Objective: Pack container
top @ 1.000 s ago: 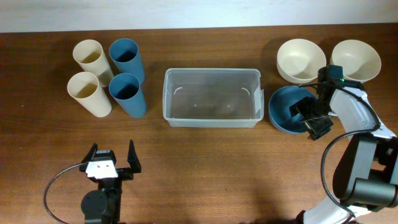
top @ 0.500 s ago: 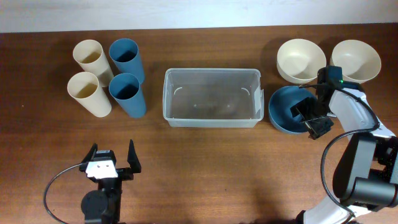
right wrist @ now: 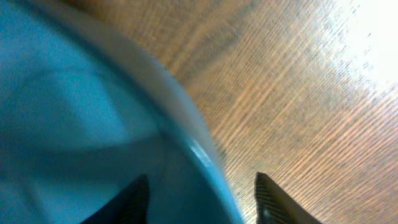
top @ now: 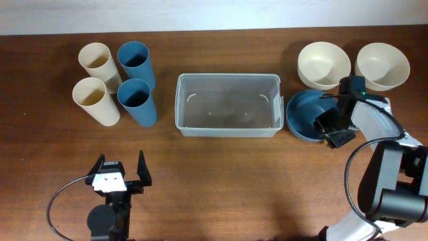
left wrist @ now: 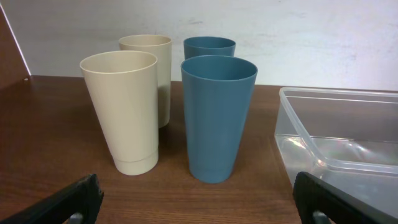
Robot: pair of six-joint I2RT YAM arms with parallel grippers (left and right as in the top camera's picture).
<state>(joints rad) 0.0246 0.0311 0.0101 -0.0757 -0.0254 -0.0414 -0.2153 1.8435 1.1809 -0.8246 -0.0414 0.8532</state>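
The clear rectangular container [top: 227, 78] stands empty mid-table; its near corner shows in the left wrist view [left wrist: 336, 127]. Just right of it sits a blue bowl [top: 302, 117]. My right gripper [top: 332, 128] straddles that bowl's right rim. In the right wrist view the blue bowl [right wrist: 74, 106] fills the left, and the right gripper [right wrist: 199, 186] has one finger inside the bowl and one outside, with a strip of wood showing between rim and outer finger. My left gripper [top: 122, 166] rests wide open near the front left edge, and the left wrist view shows the left gripper [left wrist: 196, 194] holding nothing.
Two cream cups [top: 95, 80] and two blue cups [top: 137, 100] stand upright in a cluster left of the container. Two cream bowls [top: 324, 65] [top: 382, 65] sit at the back right, just behind the right arm.
The right gripper's jaws have narrowed around the blue bowl's rim, and bowl and gripper have shifted slightly left toward the container. The left arm has not moved.
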